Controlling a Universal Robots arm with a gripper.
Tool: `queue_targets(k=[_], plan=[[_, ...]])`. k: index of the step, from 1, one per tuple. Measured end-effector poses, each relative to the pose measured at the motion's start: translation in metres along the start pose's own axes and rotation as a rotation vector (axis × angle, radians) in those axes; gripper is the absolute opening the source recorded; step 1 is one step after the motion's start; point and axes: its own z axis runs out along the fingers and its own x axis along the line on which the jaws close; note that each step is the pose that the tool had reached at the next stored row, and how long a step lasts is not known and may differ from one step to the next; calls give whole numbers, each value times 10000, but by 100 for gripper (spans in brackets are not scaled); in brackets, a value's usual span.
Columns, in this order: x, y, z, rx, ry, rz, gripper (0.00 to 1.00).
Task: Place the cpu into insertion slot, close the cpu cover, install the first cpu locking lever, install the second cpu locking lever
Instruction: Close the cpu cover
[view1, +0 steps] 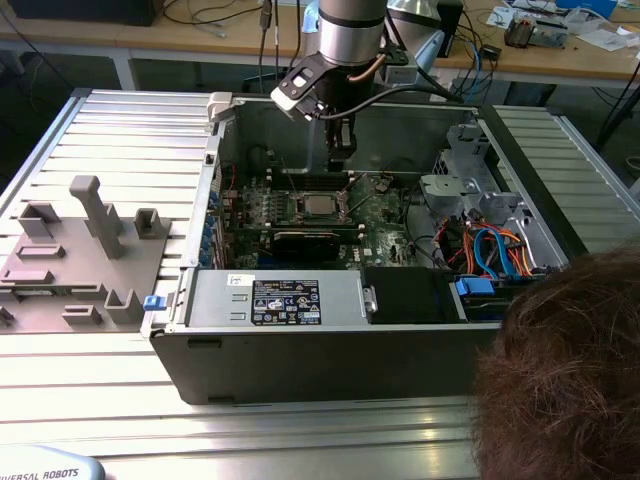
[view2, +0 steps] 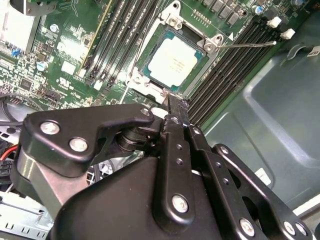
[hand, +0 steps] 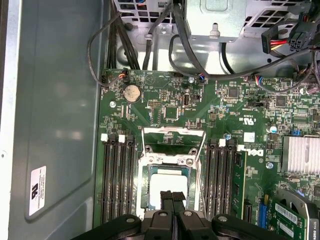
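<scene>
The cpu (view2: 175, 61) lies flat in the insertion slot (hand: 145, 187) on the green motherboard, its dull silver top showing in both wrist views and in the exterior view (view1: 318, 207). The cpu cover (hand: 172, 131) is swung open and stands beyond the slot, green board visible through its window. A thin wire locking lever (view2: 247, 45) sticks out free beside the socket. My gripper (hand: 172, 196) hangs well above the motherboard, its two black fingers pressed together with nothing between them. The exterior view has it (view1: 340, 160) inside the open computer case.
Black memory slots (hand: 116, 180) flank the socket on both sides. A drive cage (view1: 470, 180) with blue and orange cables fills the case's right end. A grey fixture plate (view1: 70, 250) lies outside on the exterior view's left. A person's head (view1: 560, 370) is at the lower right.
</scene>
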Motion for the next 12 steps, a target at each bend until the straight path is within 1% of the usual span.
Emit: queue_targets(k=[12], plan=[[-1,28,2,0,0,0,11]])
